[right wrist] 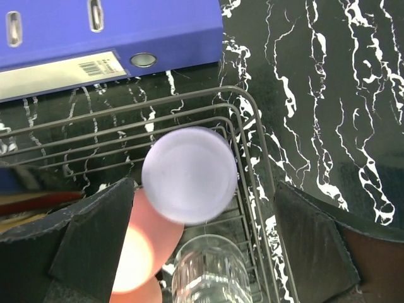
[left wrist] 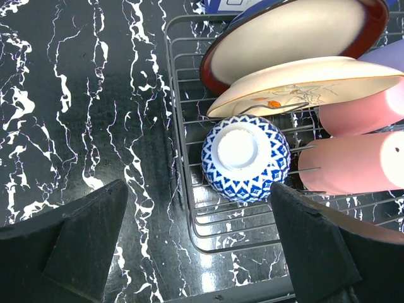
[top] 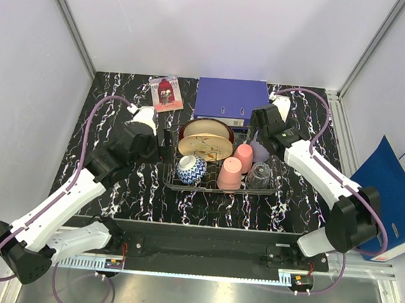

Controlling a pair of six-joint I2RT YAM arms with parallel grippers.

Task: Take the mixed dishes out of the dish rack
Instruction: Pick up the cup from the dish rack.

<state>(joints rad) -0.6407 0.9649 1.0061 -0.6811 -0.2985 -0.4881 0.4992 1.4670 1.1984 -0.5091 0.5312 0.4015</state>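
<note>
The dish rack (top: 166, 180) stands mid-table. It holds a red-rimmed cream bowl (top: 206, 128), a cream painted plate (top: 204, 149), a blue-white bowl (top: 191, 169), two pink cups (top: 230, 173), a lilac cup (top: 260, 152) and a clear glass (top: 260, 176). No red-white bowl shows. My left gripper (top: 162, 148) is open at the rack's left end; in its wrist view the gripper (left wrist: 199, 246) hangs over the rack corner (left wrist: 184, 189) near the upturned blue-white bowl (left wrist: 246, 158). My right gripper (right wrist: 202, 240) is open above the upturned lilac cup (right wrist: 189, 173) and the glass (right wrist: 211, 271).
A blue binder (top: 231, 99) lies right behind the rack, and it also shows in the right wrist view (right wrist: 95, 31). A small picture card (top: 166, 92) lies at the back left. Another blue binder (top: 388, 194) leans against the right wall. White walls close in the table.
</note>
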